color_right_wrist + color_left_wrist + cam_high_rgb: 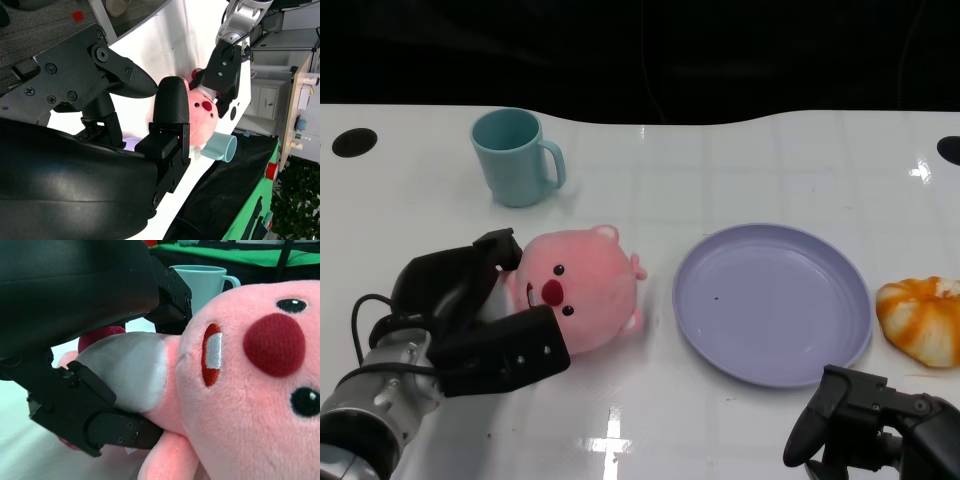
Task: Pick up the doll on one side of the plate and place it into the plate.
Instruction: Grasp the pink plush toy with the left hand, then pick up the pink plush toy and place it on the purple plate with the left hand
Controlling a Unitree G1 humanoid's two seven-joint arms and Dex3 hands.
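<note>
The pink doll lies on the white table, just to the left of the lilac plate, its face turned toward the camera in the head view. The left hand has its fingers wrapped around the doll's back end: one lies along the near side and another curls over the far side, and the left wrist view shows black fingers pressed against the doll's grey belly patch. So the left hand grasps the doll, which sits on the table, not yet lifted as far as the views show. The right hand hangs above the table near the plate's near edge, holding nothing; its fingers look loosely curled and apart.

The main risk seems to be the grip itself. The doll is soft and round, and the hand holds it at one end, so the heavy head may sag or slip free on the lift. It could also be dragged into the plate's rim and push the plate toward the orange toy at its right. A drop near the rim would likely leave the doll half on the table. The teal mug stands well behind the doll and should stay clear unless the arm swings back.

No brand, label or readable writing shows on the doll, plate, mug or hands.
</note>
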